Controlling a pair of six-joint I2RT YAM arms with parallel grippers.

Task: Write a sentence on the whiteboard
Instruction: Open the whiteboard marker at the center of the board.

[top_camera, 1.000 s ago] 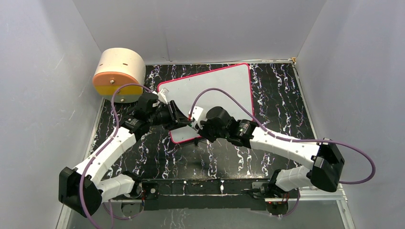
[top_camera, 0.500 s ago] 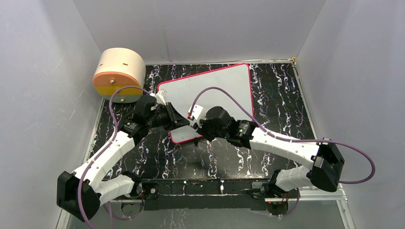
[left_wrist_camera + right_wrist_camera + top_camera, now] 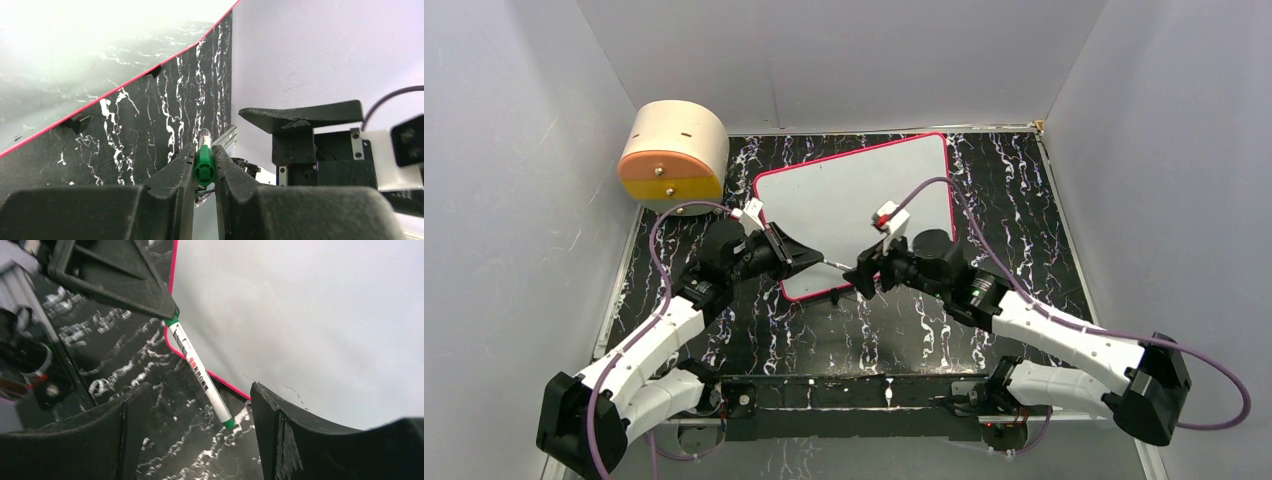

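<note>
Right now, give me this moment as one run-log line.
left jaws: shut on pen | right jaws: open, clear of pen | whiteboard: blank

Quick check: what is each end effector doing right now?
Left end effector: closed, holding the pen by its green end.
Right end effector: open, gripping nothing.

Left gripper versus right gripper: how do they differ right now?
The left gripper is shut on the pen, gripping its green end; the right gripper is open and empty. The left gripper's fingers touch the pen; the right gripper's stand clear either side of it. Both hover at the near edge of the whiteboard.
</note>
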